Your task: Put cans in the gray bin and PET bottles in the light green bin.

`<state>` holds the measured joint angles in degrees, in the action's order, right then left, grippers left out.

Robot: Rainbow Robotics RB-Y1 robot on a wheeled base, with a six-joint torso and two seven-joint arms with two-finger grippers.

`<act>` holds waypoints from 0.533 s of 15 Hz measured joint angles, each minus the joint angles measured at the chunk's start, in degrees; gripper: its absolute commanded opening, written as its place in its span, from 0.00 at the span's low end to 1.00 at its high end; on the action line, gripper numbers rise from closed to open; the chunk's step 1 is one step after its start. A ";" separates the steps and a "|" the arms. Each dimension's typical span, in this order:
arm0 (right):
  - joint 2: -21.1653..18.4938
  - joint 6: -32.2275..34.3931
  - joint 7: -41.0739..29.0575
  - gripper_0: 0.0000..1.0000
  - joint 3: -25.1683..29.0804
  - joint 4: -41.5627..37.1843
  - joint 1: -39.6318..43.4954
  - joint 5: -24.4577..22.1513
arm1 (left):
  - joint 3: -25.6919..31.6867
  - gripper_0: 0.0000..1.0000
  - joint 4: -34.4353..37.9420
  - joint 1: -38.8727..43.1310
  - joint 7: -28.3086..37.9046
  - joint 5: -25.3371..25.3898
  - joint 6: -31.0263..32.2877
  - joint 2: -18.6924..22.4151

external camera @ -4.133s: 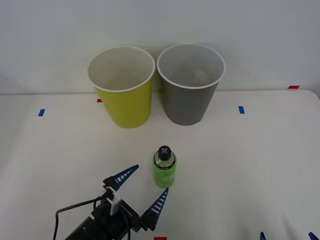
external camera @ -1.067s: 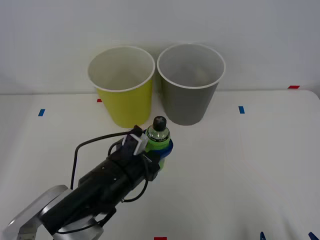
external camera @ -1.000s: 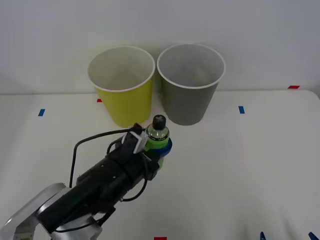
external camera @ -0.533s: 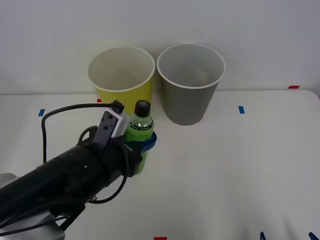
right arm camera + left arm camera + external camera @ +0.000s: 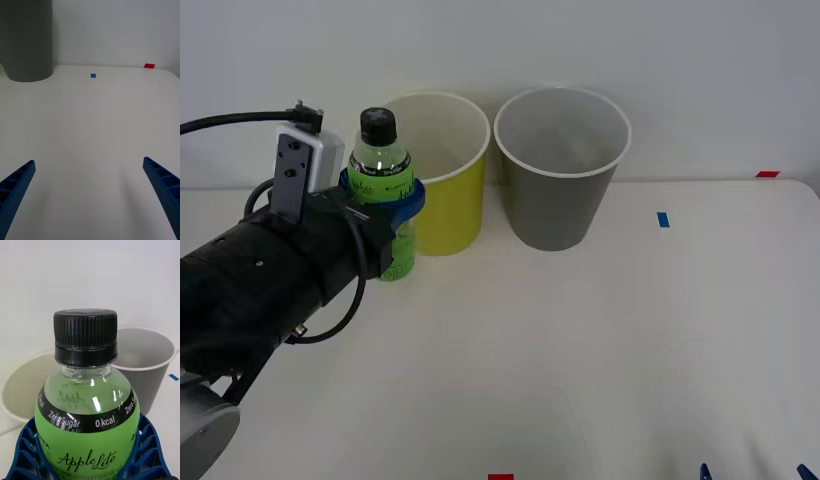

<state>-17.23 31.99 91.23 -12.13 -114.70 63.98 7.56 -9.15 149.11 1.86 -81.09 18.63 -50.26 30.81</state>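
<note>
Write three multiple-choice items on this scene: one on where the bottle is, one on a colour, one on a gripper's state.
1. Where is the PET bottle?
A. Inside the gray bin
B. Held up beside the light green bin
C. Lying on the table

2. What colour is the bottle's cap?
A. Black
B. White
C. Red

3. How is the right gripper?
A. Shut on a can
B. Shut on nothing
C. Open

Answers: 1 B, the left gripper holds it upright by the light green bin, not in the gray bin. 2 A, the ribbed cap is black. 3 C, its blue fingers stand wide apart over the table.
</note>
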 measured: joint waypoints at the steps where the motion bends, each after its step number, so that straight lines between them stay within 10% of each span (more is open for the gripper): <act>1: 0.00 0.00 0.00 1.00 0.00 0.00 0.00 0.00 | 0.69 0.00 0.03 -1.27 0.32 -0.27 0.01 -0.31; 8: 0.00 0.00 0.00 1.00 0.00 0.00 0.00 0.00 | 1.29 0.00 -1.38 -10.64 3.69 -3.95 -5.03 -0.82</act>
<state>-17.23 31.99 91.23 -12.13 -114.70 63.98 7.56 -7.85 147.72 -8.78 -77.40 14.68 -55.29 29.99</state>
